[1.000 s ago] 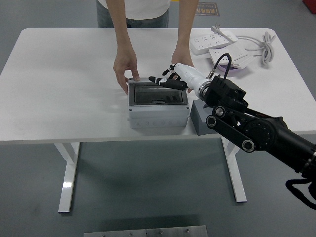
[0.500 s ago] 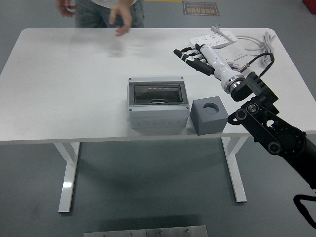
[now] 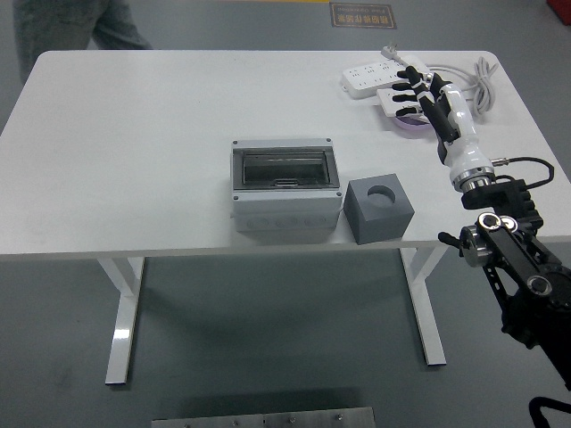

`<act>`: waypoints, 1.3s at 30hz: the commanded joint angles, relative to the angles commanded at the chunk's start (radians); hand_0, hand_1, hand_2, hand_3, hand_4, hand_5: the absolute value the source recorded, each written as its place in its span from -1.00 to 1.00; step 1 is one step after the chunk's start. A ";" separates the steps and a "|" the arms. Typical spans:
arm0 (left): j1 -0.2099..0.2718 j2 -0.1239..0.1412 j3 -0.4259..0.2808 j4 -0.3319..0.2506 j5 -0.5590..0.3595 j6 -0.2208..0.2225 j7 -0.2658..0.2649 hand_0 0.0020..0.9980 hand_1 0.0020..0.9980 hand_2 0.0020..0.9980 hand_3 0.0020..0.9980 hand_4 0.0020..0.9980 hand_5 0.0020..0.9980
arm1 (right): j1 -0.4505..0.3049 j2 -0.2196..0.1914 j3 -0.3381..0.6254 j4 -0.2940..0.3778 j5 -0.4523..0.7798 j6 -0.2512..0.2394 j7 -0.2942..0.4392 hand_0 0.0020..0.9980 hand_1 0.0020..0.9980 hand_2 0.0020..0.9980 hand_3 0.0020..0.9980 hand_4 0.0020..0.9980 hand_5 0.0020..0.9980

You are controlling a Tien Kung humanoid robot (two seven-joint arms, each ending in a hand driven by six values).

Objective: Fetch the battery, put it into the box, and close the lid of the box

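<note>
The box [image 3: 285,185] sits near the middle of the table [image 3: 125,152] with its clear lid [image 3: 284,168] shut, and no battery can be seen anywhere. The box is wider from left to right, and a grey block [image 3: 378,209] with a round hole is set just beside it on the right. The right hand [image 3: 421,89] is held up well off to the right and farther back, over the power strips [image 3: 388,80], with its fingers spread and nothing held in them.

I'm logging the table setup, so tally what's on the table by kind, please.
Grey box with clear lid: 1
Grey block with round hole: 1
White power strips: 2
Purple round item: 1
Total: 5
The right robot hand hovers open over the strips, holding nothing.
</note>
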 joint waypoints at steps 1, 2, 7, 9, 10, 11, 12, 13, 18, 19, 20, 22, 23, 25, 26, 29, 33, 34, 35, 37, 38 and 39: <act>0.000 -0.001 -0.001 0.000 0.001 0.000 0.000 0.73 0.83 0.71 0.74 0.82 0.78 | -0.009 0.001 0.006 0.000 0.037 0.004 0.023 -0.23 -0.02 0.12 0.20 0.50 -0.41; 0.000 -0.002 -0.002 0.000 0.002 -0.001 0.000 0.73 0.83 0.71 0.74 0.81 0.78 | -0.018 0.000 0.012 0.000 0.066 0.007 0.043 -0.15 -0.03 0.06 0.19 0.34 -0.59; -0.001 -0.006 -0.006 0.000 0.007 -0.003 0.000 0.73 0.83 0.71 0.74 0.81 0.78 | -0.057 -0.006 0.043 0.010 0.202 0.023 0.079 -0.15 -0.03 0.06 0.19 0.34 -0.59; -0.001 -0.007 -0.007 0.000 0.008 -0.004 0.000 0.73 0.83 0.71 0.74 0.81 0.78 | -0.068 -0.008 0.053 0.012 0.245 0.030 0.082 -0.10 0.04 0.03 0.16 0.32 -0.71; -0.001 -0.007 -0.007 0.000 0.009 -0.004 0.000 0.73 0.83 0.71 0.74 0.81 0.78 | -0.074 -0.009 0.059 0.013 0.262 0.033 0.082 -0.10 0.04 0.03 0.16 0.32 -0.71; -0.001 -0.007 -0.007 0.000 0.009 -0.004 0.000 0.73 0.83 0.71 0.74 0.81 0.78 | -0.079 -0.010 0.066 0.013 0.278 0.035 0.081 -0.10 0.04 0.03 0.16 0.32 -0.71; 0.000 -0.008 -0.007 0.000 0.008 -0.004 0.000 0.73 0.83 0.71 0.74 0.81 0.78 | -0.084 -0.012 0.071 0.014 0.285 0.037 0.081 -0.10 0.04 0.03 0.16 0.32 -0.71; 0.000 -0.008 -0.007 0.000 0.008 -0.005 0.000 0.73 0.83 0.71 0.74 0.81 0.78 | -0.088 -0.013 0.078 0.016 0.288 0.037 0.080 -0.10 0.04 0.03 0.16 0.32 -0.71; 0.001 -0.010 -0.005 0.000 0.004 -0.004 0.000 0.73 0.83 0.71 0.74 0.82 0.79 | -0.096 -0.022 0.095 0.014 0.258 0.016 0.090 -0.03 0.11 0.05 0.16 0.27 -0.79; 0.001 -0.011 -0.004 0.000 0.004 -0.004 0.000 0.73 0.83 0.71 0.74 0.82 0.79 | -0.096 -0.023 0.097 0.011 0.248 0.008 0.095 -0.03 0.11 0.05 0.16 0.27 -0.79; 0.001 -0.011 -0.004 0.000 0.003 -0.005 0.000 0.73 0.83 0.71 0.74 0.82 0.79 | -0.095 -0.024 0.100 0.009 0.238 -0.001 0.101 0.06 0.15 0.06 0.17 0.27 -0.80; 0.001 -0.012 -0.004 0.001 0.003 -0.004 0.000 0.73 0.83 0.71 0.74 0.82 0.79 | -0.094 -0.027 0.103 0.004 0.220 -0.018 0.113 0.06 0.15 0.06 0.17 0.27 -0.80; 0.001 -0.012 -0.004 0.001 0.002 -0.004 0.000 0.73 0.83 0.71 0.74 0.82 0.79 | -0.093 -0.028 0.105 0.002 0.212 -0.027 0.118 0.06 0.15 0.06 0.17 0.27 -0.80; 0.000 -0.012 -0.004 0.001 0.003 -0.004 0.000 0.73 0.83 0.71 0.74 0.82 0.79 | -0.093 -0.031 0.108 0.003 0.198 -0.039 0.124 0.06 0.15 0.06 0.17 0.27 -0.80; 0.000 -0.012 -0.004 0.001 0.002 -0.004 0.000 0.73 0.83 0.71 0.74 0.82 0.79 | -0.094 -0.032 0.108 0.005 0.193 -0.044 0.126 0.01 0.14 0.07 0.18 0.27 -0.89; 0.000 -0.013 -0.004 0.000 0.002 -0.004 0.000 0.73 0.83 0.71 0.74 0.82 0.79 | -0.094 -0.035 0.110 0.012 0.182 -0.056 0.133 0.01 0.14 0.07 0.18 0.27 -0.89; -0.002 -0.014 -0.003 0.000 -0.001 -0.004 0.000 0.73 0.83 0.71 0.74 0.82 0.80 | -0.091 -0.037 0.113 0.017 0.176 -0.062 0.140 -0.02 0.11 0.08 0.18 0.22 -0.86; -0.002 -0.014 -0.002 0.000 -0.002 -0.004 0.000 0.73 0.83 0.71 0.74 0.82 0.80 | -0.090 -0.038 0.114 0.018 0.176 -0.063 0.141 -0.02 0.11 0.08 0.18 0.22 -0.86; -0.002 -0.014 -0.002 0.000 -0.003 -0.003 0.000 0.73 0.83 0.71 0.74 0.82 0.80 | -0.089 -0.039 0.113 0.018 0.175 -0.064 0.142 -0.02 0.11 0.08 0.18 0.22 -0.86; -0.002 -0.015 -0.001 0.000 -0.004 -0.003 0.000 0.73 0.83 0.71 0.74 0.82 0.80 | -0.087 -0.041 0.112 0.018 0.173 -0.066 0.142 -0.02 0.11 0.08 0.18 0.22 -0.86; -0.002 -0.015 -0.001 0.000 -0.004 -0.003 0.000 0.73 0.83 0.71 0.74 0.82 0.80 | -0.087 -0.041 0.112 0.018 0.173 -0.067 0.143 -0.03 0.11 0.07 0.17 0.21 -0.86; -0.002 -0.015 -0.001 0.000 -0.005 -0.003 0.000 0.73 0.83 0.71 0.74 0.82 0.80 | -0.086 -0.042 0.111 0.019 0.173 -0.068 0.143 -0.03 0.11 0.07 0.17 0.21 -0.86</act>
